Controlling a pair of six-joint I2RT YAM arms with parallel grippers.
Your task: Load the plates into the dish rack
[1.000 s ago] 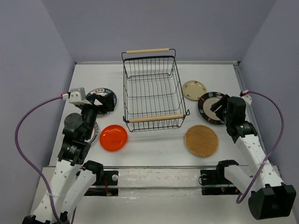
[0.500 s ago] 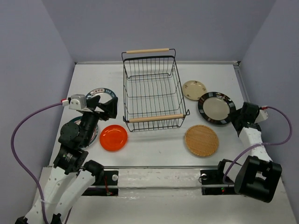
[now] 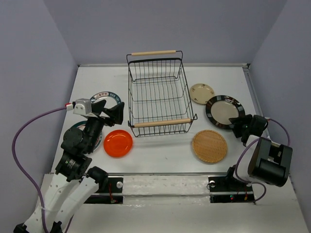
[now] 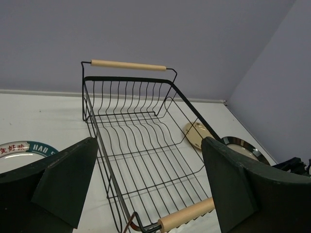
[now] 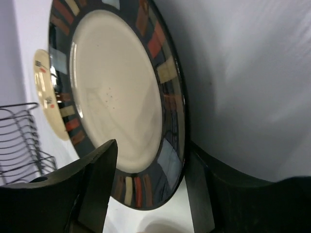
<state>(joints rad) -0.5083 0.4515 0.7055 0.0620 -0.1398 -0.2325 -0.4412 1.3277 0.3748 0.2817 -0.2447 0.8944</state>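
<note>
Plates lie on the table (image 3: 160, 158) around the dish rack (image 3: 163, 123), none inside it: the orange plate (image 3: 118, 142) and a teal-rimmed plate (image 3: 101, 97) to its left, the woven plate (image 3: 209, 145), small beige plate (image 3: 202, 92) and black-rimmed plate (image 3: 223, 111) to its right. The right gripper (image 3: 237, 128) straddles the black-rimmed plate's near edge, jaws parted with no firm clamp visible. The left gripper (image 3: 111, 109) hangs spread wide beside the rack's left wall, holding nothing.

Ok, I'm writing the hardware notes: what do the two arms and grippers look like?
Both the left arm and right arm have white shells with black joint housings. A purple cable loops off each wrist. The left gripper and right gripper carry flat, dark, wedge-shaped fingers.
</note>
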